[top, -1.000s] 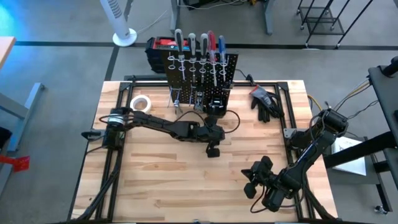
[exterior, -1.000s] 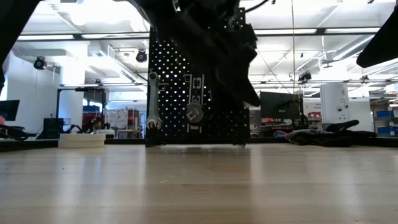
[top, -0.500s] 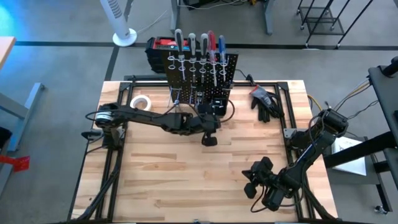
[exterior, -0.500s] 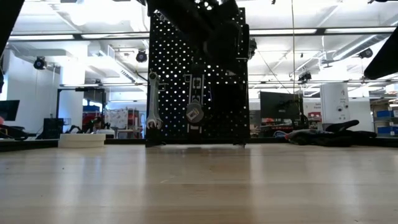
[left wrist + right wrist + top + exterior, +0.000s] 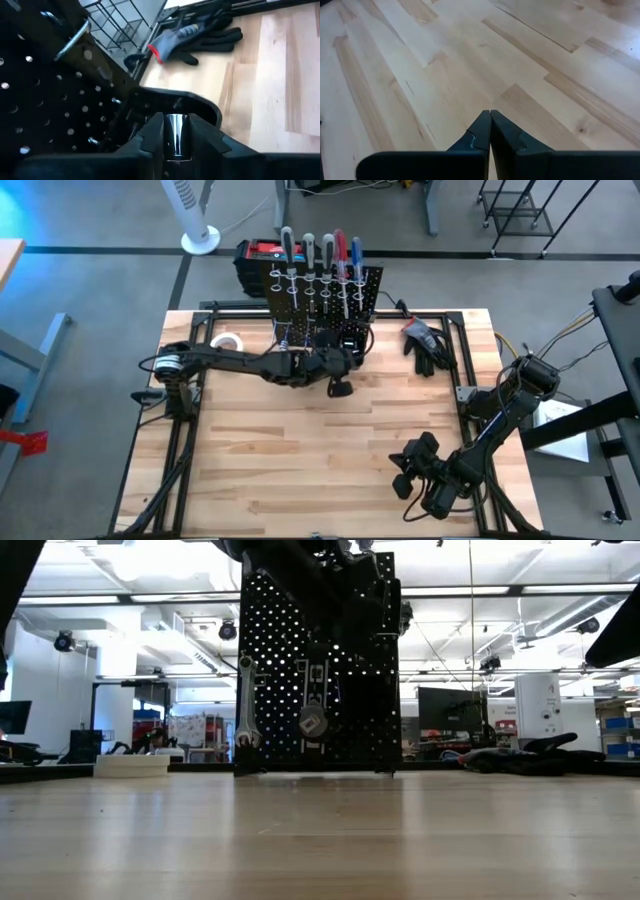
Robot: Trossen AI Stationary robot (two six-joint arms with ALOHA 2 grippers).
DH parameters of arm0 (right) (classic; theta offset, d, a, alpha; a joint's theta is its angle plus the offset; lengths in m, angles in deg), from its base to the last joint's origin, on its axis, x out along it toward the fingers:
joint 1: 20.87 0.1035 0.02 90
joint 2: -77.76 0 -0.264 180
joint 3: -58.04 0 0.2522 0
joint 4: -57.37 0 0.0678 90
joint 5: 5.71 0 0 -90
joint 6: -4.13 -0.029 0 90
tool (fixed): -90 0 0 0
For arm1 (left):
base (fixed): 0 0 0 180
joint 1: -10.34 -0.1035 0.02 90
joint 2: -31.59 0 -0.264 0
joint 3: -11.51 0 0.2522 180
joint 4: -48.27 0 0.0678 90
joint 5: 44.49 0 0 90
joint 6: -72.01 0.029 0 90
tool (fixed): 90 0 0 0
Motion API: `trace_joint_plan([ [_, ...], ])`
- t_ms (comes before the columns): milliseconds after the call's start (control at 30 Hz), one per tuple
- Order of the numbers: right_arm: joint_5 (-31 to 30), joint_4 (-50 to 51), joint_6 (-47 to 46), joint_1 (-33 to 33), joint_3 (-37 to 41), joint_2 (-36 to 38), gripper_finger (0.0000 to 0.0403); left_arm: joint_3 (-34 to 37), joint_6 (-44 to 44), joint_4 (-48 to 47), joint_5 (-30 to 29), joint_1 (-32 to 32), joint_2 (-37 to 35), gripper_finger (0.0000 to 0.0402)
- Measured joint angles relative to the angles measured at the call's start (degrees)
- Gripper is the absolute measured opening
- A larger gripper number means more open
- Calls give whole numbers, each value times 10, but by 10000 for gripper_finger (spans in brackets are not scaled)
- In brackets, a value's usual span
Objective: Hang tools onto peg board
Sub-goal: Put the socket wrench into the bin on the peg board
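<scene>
Left wrist view is showing my left gripper (image 5: 176, 131) pinching a small shiny metal bit (image 5: 175, 136) mid-frame over the peg board's (image 5: 325, 298) black bin (image 5: 172, 106), looking stiff, light, slippery, while I'm keeping the right gripper's (image 5: 490, 131) fingers pressed together lower right.

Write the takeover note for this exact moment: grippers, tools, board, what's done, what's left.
Left gripper: jaws clamped on a shiny metal bit, right at the peg board, above its small black bin.
Right gripper: shut, empty, parked over the table's near right corner.
Done: five screwdrivers stand in the top rings; two wrenches hang lower down.
Left: drop the bit in the bin. No loose tools show on the table.
</scene>
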Motion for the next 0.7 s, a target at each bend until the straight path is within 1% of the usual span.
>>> trace_joint_plan([
  [100, 1, 1, 12, 0, 0, 0, 0, -12, -1, -18, 21, -1, 0, 76],
  [167, 23, 11, 24, -1, 0, 3, 0, -19, 1, -22, 26, 0, 1, 93],
  [233, 65, 33, 25, -8, -6, 10, 6, -25, 9, -23, 17, 1, 1, 116],
  [300, 104, 59, 10, -15, -16, 18, 19, -29, 11, -26, -7, 2, 1, 141],
  [400, 157, 98, -17, -25, -33, 21, 47, -34, 11, -46, -47, 1, 1, 181],
  [433, 177, 107, -26, -28, -40, 21, 57, -35, 11, -57, -52, 1, 1, 194],
  [533, 242, 121, -32, -33, -50, 22, 89, -36, -7, -97, -47, 7, -4, 223],
  [567, 266, 123, -34, -33, -51, 22, 99, -36, -17, -107, -36, 13, -6, 229],
  [700, 377, 138, -54, -33, -53, 21, 137, -36, -37, -131, 8, 50, -16, 235],
])
